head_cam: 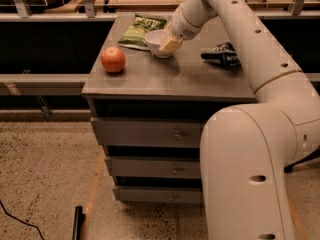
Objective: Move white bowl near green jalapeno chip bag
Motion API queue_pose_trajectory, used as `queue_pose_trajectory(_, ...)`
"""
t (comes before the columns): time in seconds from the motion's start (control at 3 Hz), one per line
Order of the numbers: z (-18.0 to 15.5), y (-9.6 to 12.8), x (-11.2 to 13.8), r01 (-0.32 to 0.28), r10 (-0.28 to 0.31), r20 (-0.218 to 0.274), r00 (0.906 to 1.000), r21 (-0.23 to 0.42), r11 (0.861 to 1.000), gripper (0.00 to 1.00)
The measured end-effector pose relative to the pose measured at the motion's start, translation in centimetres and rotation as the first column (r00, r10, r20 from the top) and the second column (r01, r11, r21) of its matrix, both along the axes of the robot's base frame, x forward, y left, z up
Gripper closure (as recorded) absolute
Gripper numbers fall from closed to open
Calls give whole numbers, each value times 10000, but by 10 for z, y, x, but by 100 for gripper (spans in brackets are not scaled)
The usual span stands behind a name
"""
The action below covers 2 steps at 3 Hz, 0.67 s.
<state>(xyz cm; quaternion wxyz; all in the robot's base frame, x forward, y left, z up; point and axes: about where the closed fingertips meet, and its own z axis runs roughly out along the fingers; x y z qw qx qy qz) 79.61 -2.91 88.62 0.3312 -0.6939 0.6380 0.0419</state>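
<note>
The white bowl (156,40) is at the back middle of the cabinet top, its left edge touching or just beside the lower right corner of the green jalapeno chip bag (139,30), which lies flat at the back left. My gripper (170,44) reaches in from the upper right. Its tan fingers (171,46) are opening at the bowl's right rim. The bowl sits on the surface or barely above it; I cannot tell which.
A red apple (113,60) stands at the front left of the grey cabinet top (165,79). A dark blue-black snack bag (223,54) lies to the right, partly behind my arm. Drawers are below, and a railing runs behind the cabinet.
</note>
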Motion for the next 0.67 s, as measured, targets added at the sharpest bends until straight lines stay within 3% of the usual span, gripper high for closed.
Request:
queue_pose_trajectory(0.33,1,-1,3,117,-117,-26,9999,55,9999,15)
queue_pose_trajectory(0.67,13,-2,0,162,-163,31,9999,342,9993,0)
